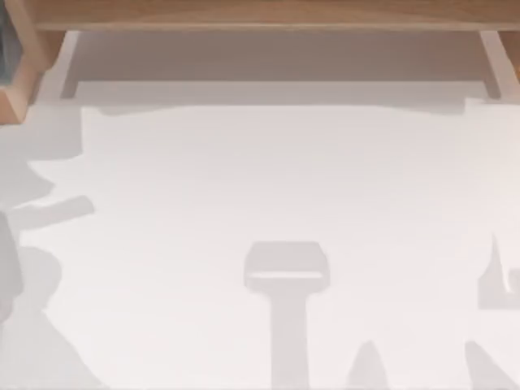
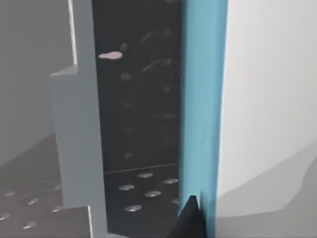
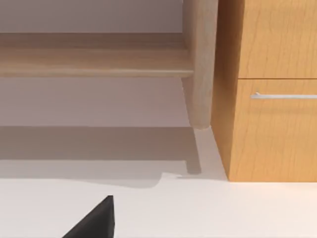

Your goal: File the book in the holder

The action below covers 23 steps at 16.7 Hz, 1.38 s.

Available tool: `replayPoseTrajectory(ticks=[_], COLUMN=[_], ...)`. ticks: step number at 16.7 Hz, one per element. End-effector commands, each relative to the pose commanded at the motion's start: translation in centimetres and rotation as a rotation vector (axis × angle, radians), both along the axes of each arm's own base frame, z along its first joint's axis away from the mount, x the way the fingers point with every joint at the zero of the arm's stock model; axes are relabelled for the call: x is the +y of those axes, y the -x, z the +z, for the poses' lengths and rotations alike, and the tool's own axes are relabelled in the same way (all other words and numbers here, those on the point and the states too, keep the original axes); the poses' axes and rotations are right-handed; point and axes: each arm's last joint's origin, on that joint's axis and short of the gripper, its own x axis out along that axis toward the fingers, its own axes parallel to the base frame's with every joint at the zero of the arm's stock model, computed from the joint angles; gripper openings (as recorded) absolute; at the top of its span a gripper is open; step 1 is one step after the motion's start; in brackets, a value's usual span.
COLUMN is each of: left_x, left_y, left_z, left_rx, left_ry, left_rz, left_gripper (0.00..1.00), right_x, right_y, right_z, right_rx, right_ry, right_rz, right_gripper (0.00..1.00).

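Obs.: the white table (image 1: 260, 179) is the largest thing you have, with a wooden shelf (image 1: 260, 15) along its far edge. In the right wrist view a wooden cabinet (image 3: 272, 124) with a metal drawer handle (image 3: 285, 95) stands against it. Next in size, in the left wrist view, is the holder (image 2: 136, 114): a dark perforated metal rack with a grey divider (image 2: 79, 139) standing upright. The book (image 2: 200, 99) is upright just beside that dark panel, its blue edge running parallel to the divider. You cannot tell whether it already sits in a slot or only stands next to one. The pale surface beyond the blue edge may be its cover or the table; that is unclear. The left gripper (image 2: 190, 220) shows as one dark tip right against the foot of the blue edge. You cannot tell whether it is clamped on the book or apart. The right gripper (image 3: 96, 220) is over the table facing the cabinet, apparently idle, and its state is likewise not readable. Judgement: treat the book as stiff, fairly light and smooth-covered, so likely to slip or pivot. Hold it across both covers near the spine, keep it vertical, and avoid catching the divider.
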Motion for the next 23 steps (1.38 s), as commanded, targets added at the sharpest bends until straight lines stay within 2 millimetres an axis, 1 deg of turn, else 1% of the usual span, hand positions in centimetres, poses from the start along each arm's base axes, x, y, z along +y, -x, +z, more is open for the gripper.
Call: replayPoseTrajectory(ticks=[5,9,22,23], left_x=[-0.1,-0.2,-0.2,-0.2], left_y=[-2.4,-2.7,-2.7,-2.7], left_z=[-0.4,-0.6,-0.6,-0.6], left_rx=[0.0,0.004,0.004,0.004], left_ry=[0.001,0.004,0.004,0.004], left_rz=[-0.002,-0.004,-0.004,-0.004], left_gripper=[0.0,0.0,0.98,1.0], right_x=[0.0,0.0,0.0,0.0], right_y=[0.0,0.0,0.0,0.0], right_z=[0.0,0.0,0.0,0.0], right_rx=[0.0,0.0,0.0,0.0], right_ry=[0.0,0.0,0.0,0.0], right_rz=[0.0,0.0,0.0,0.0], right_gripper=[1.0,1.0,1.0,1.0])
